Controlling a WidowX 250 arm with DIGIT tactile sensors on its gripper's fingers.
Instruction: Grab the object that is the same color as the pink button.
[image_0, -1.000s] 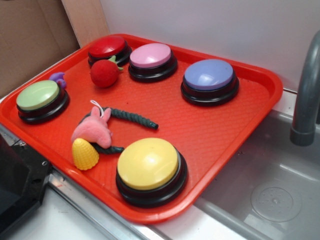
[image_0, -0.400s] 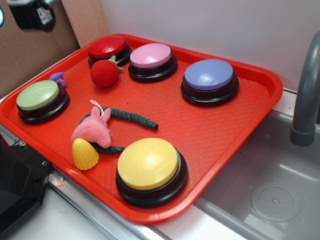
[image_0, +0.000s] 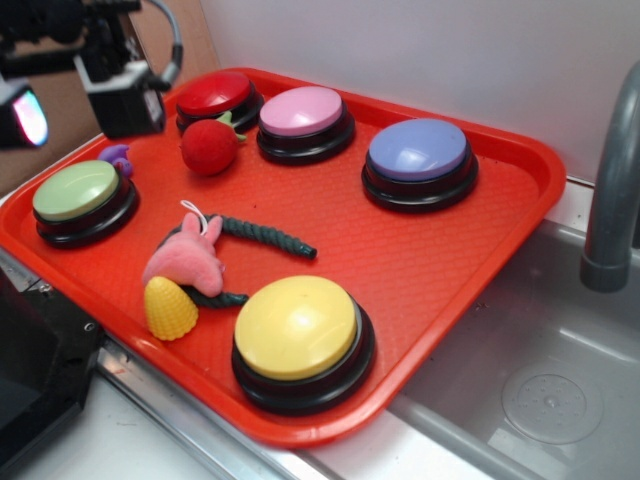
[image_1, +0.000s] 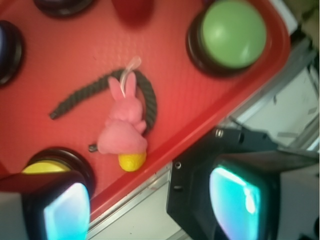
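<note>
Lower now, the open gripper hovers above the fuzzy, long-eared pink plush toy.

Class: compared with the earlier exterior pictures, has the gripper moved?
Yes. The gripper has come in from the top left corner, rightward and down, toward the pink plush toy.

Fuzzy pink plush toy with white string loop — same pale pink as the dome button's top; dimpled red plastic tray.
</note>
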